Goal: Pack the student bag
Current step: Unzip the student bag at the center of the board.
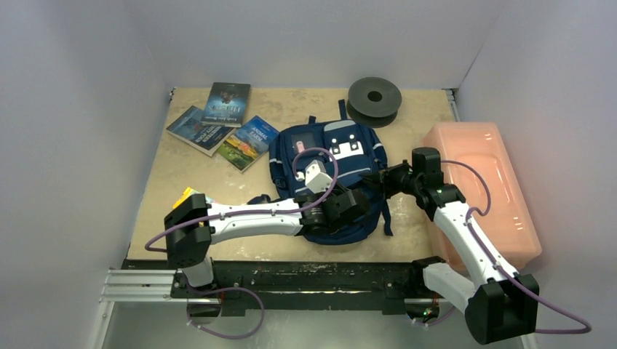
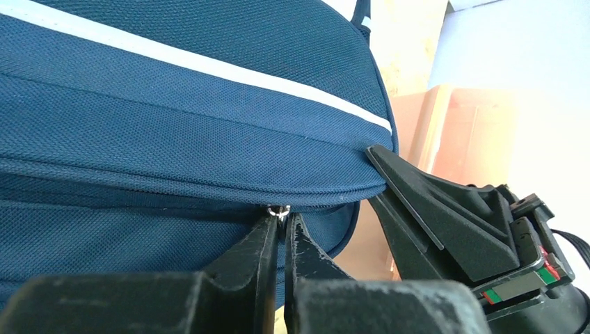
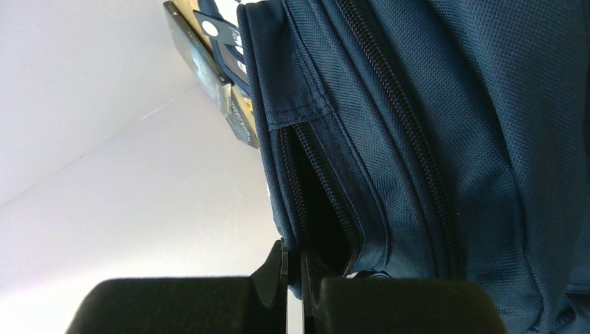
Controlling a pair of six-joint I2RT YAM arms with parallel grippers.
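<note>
The student bag, navy blue with white trim, lies in the middle of the table. My left gripper is over the middle of the bag, toward its right side. In the left wrist view its jaws are shut on the small metal zipper pull under a closed seam of the bag. My right gripper is at the bag's right side. In the right wrist view it is pinched shut on the fabric edge of the bag beside a partly open zipper slit.
Three books lie at the back left. A dark spool stands at the back. A pink translucent box fills the right side, close behind my right arm. A small yellow item is by the left arm.
</note>
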